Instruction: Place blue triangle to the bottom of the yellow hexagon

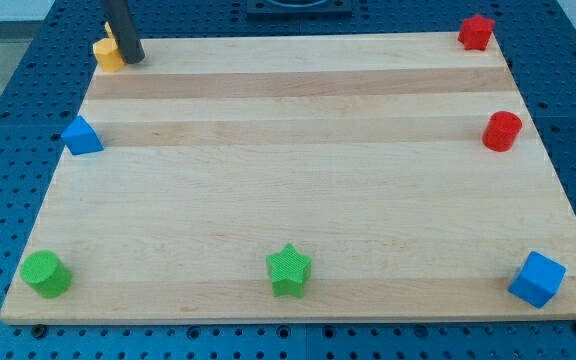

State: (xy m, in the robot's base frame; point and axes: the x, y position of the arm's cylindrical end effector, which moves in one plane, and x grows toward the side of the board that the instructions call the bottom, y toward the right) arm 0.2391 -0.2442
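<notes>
Blocks are lying along the board's [298, 200] edges, and we are starting with those nearest, at the view's bottom. We are seeing a green cylinder [45, 273] sitting at the bottom left corner, a green star [289, 270] resting at the bottom middle, and a blue cube [537, 278] sitting at the bottom right. Farther up, the blue triangle [82, 135] is sitting at the left edge, with a red cylinder [502, 131] lying opposite at the right edge. Farthest off, a red star [476, 32] is occupying the top right corner, and the yellow hexagon [108, 53] is sitting at the top left. Our rod is standing just right of that hexagon, our tip [133, 58] touching it or nearly so, well apart from the triangle lying below it.
</notes>
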